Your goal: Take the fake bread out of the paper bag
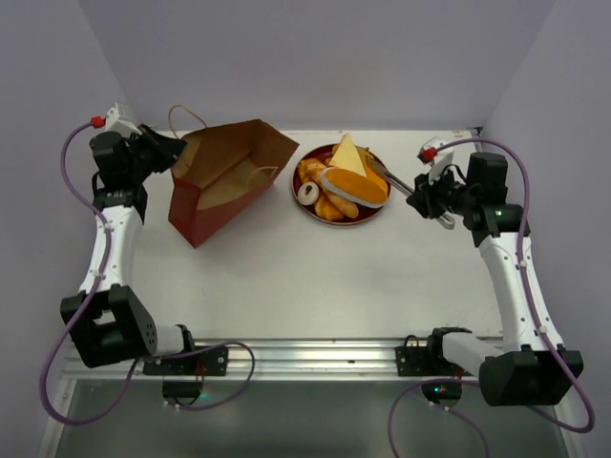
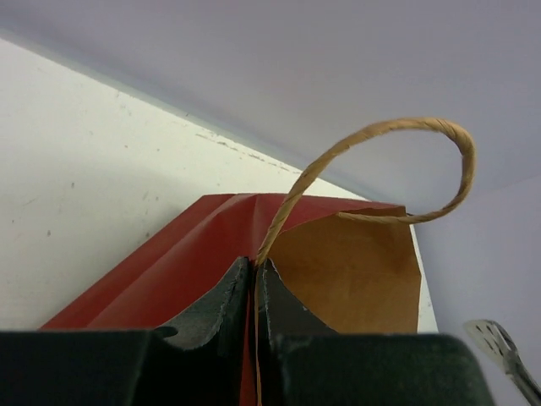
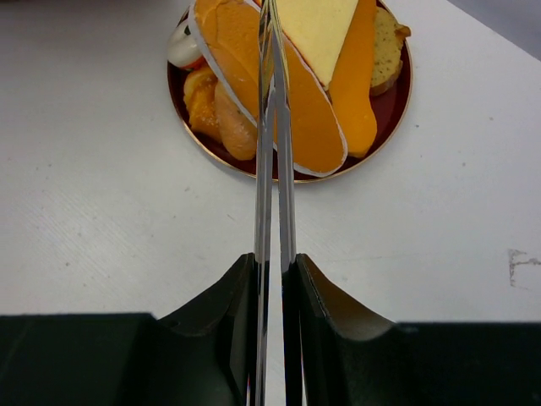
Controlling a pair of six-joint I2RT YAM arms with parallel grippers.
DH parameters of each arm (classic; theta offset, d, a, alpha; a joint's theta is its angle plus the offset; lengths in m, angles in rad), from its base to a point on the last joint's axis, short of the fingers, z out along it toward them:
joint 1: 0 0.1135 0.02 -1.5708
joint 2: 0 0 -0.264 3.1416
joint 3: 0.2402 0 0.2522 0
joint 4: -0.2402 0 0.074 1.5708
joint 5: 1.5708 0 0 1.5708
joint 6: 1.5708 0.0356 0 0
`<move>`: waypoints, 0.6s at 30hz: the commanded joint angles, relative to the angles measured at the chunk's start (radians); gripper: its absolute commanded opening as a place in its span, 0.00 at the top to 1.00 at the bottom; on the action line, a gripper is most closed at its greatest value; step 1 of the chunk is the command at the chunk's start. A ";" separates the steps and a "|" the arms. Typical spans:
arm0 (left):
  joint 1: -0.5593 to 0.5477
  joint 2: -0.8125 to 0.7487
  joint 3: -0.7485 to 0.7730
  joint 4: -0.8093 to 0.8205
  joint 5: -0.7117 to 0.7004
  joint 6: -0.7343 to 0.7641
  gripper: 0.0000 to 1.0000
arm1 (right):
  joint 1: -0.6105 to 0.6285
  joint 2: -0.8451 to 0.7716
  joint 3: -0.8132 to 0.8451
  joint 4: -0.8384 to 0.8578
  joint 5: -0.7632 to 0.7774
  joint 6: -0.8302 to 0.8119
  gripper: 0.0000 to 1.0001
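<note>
Several pieces of fake bread [image 1: 342, 183] lie heaped on a round dark red plate [image 1: 368, 217] toward the back of the tabletop [image 1: 315, 277], all outside the paper bag [image 1: 215, 186]. That bag stands mouth up just left of the plate, its brown inside showing. My left pincer [image 2: 255, 272] is clenched on the bag's edge, right where a looped cord handle [image 2: 406, 127] rises. My right pincer [image 3: 272, 262] is clamped on metal tongs [image 3: 272, 169], pressed together, reaching over the bread on the plate.
</note>
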 commanded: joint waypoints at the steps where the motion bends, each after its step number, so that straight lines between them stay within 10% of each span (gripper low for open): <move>1: 0.025 0.067 0.067 0.095 0.041 -0.079 0.89 | -0.034 -0.041 -0.013 0.077 -0.107 0.028 0.73; 10: 0.065 0.218 0.110 0.098 0.017 -0.044 0.82 | -0.050 -0.040 -0.020 0.082 -0.130 0.041 0.73; 18: 0.090 0.219 0.162 0.046 -0.057 0.063 0.52 | -0.054 -0.029 -0.022 0.082 -0.130 0.047 0.73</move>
